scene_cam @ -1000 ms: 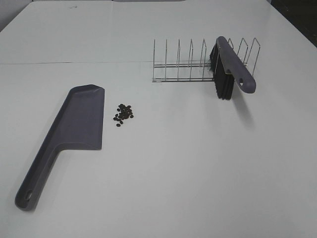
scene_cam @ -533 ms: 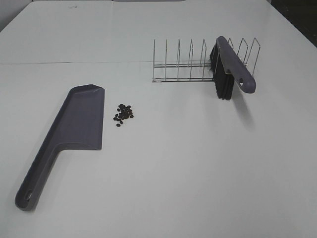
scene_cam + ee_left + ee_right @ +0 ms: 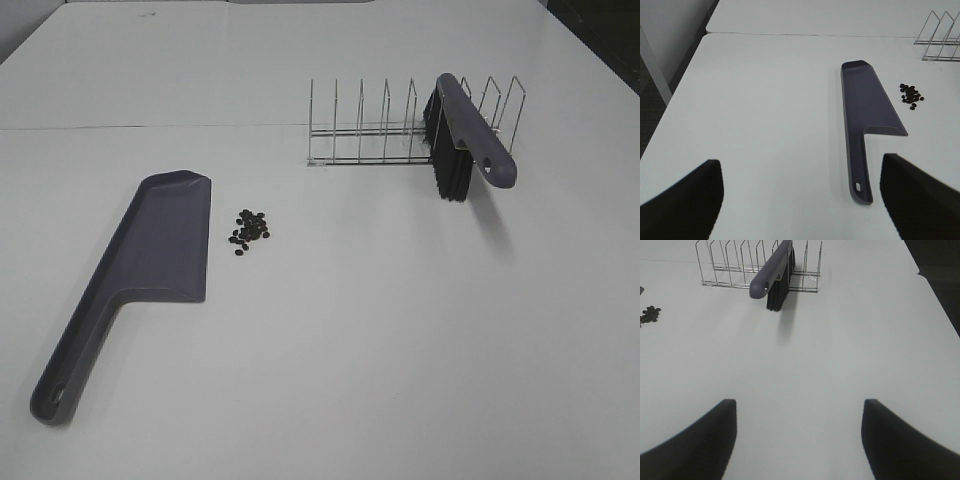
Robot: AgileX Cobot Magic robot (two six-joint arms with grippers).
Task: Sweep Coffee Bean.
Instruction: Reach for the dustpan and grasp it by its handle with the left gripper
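A loose cluster of tiny dark coffee beans [image 3: 249,229] lies on the white table, just right of the grey-purple dustpan [image 3: 150,265], which lies flat with its handle toward the near left. The beans [image 3: 911,95] and the dustpan [image 3: 868,105] also show in the left wrist view. A grey-purple brush [image 3: 462,135] with black bristles rests in the wire rack [image 3: 385,130]; it shows in the right wrist view [image 3: 774,272] too. Neither gripper shows in the high view. My left gripper [image 3: 802,195] and right gripper [image 3: 797,435] are open, empty and well short of these things.
The wire rack [image 3: 730,265] stands at the back right of the table. A seam between two tabletops [image 3: 150,127] runs across behind the dustpan. The table's left edge [image 3: 675,95] and right edge [image 3: 935,300] drop to dark floor.
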